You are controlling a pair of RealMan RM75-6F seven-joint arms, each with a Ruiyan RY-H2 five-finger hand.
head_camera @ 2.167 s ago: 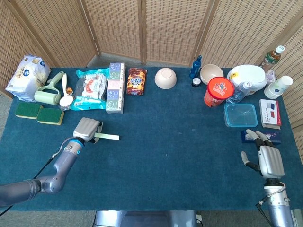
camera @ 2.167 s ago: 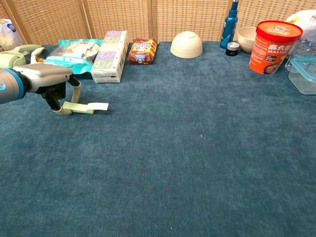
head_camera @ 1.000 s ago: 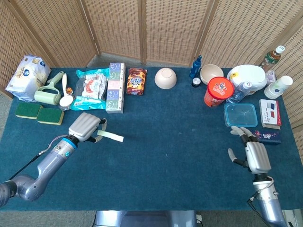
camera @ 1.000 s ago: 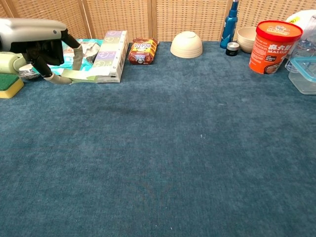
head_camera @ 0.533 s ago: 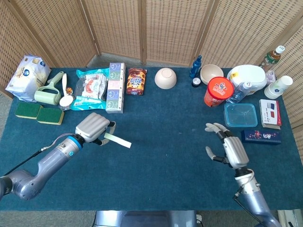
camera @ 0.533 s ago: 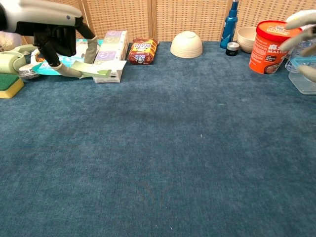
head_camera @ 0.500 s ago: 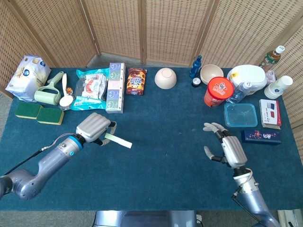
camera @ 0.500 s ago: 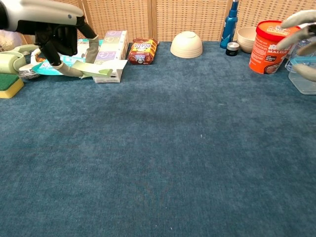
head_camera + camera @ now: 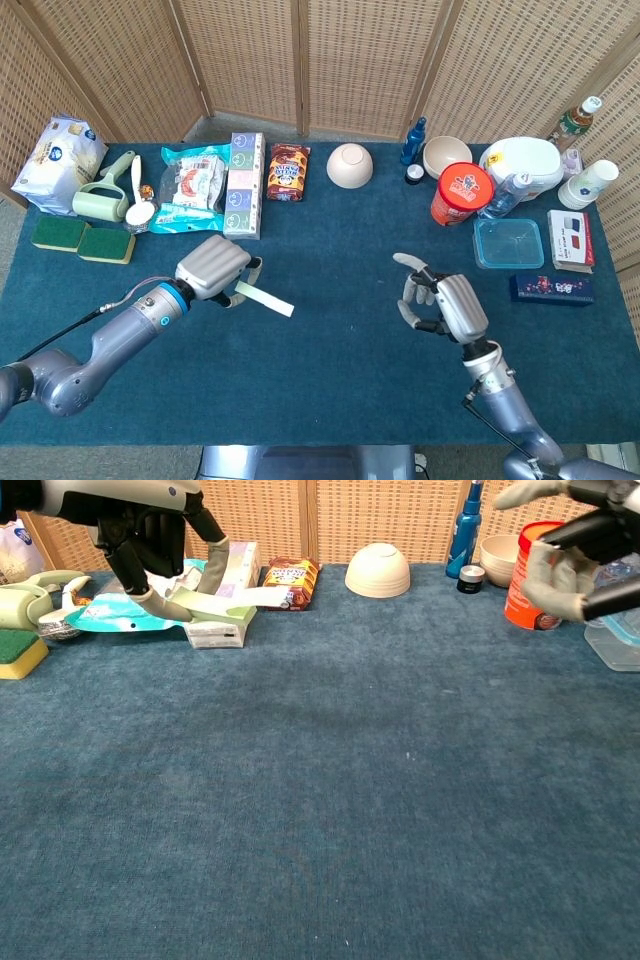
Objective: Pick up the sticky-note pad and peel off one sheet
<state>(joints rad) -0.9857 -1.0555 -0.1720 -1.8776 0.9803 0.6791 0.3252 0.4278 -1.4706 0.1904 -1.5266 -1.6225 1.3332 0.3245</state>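
- Left hand (image 9: 213, 268) now higher and further inward, pinching the sticky-note pad (image 9: 262, 297) clear of the table.
- Right hand (image 9: 445, 307) swung in toward it, fingers loosely curled, empty; peeling likely next.

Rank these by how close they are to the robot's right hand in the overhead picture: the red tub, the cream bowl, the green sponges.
From the right hand:
1. Red tub, behind it, slightly right.
2. Cream bowl, back centre.
3. Green sponges, far left edge.

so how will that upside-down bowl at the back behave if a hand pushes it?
The bowl sits rim-down on the cloth, so it probably won't roll or tip. It would likely drag rather than slide. It looks rigid and may chip.
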